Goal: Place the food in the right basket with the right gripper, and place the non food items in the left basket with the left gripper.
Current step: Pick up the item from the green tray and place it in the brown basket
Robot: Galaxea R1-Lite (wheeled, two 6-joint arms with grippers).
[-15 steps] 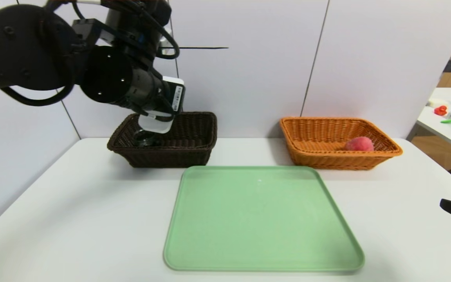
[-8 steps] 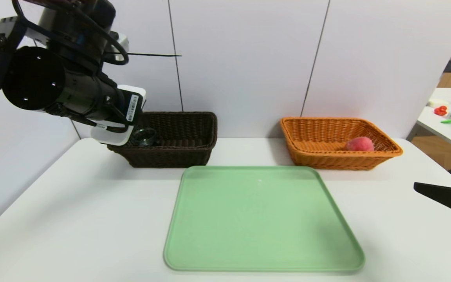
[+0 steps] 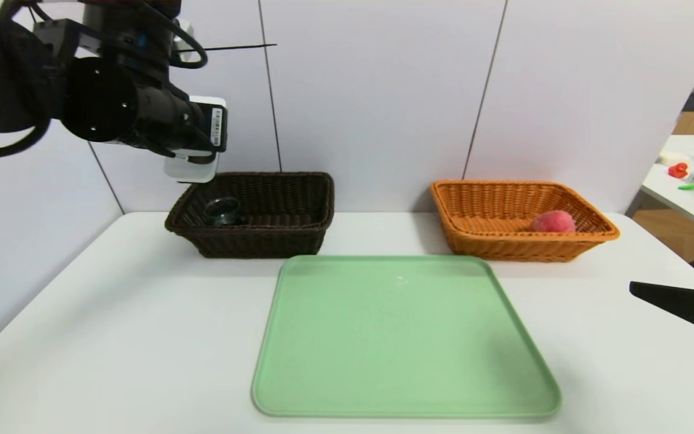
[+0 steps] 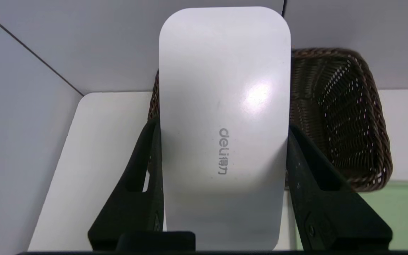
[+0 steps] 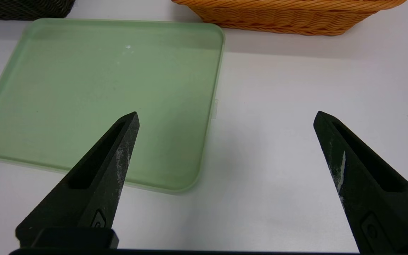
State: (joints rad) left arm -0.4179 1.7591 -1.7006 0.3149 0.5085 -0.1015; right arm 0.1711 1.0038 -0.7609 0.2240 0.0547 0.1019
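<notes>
- white device [image 4: 224, 106] in left gripper [image 4: 224, 129], jaws clamped on its sides; raised and shifted toward the robot's right since the previous frame, above dark basket [image 3: 256, 241].
- dark basket: glass cup [image 3: 223, 211].
- orange basket [image 3: 509, 247]: peach [image 3: 553, 222].
- right gripper [image 5: 226, 118], jaws wide, beside green tray [image 3: 404, 337].

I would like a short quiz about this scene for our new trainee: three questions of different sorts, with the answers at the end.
1. True or false: the peach lies in the dark brown basket.
2. Fill in the blank: the left claw grips a flat ______ device.
3. Which thing has its place in the dark brown basket but is not lying in it?
A) the glass cup
B) the flat device
C) the green tray

Key: 1 false, it lies in the orange basket; 2 white; 3 B
</notes>
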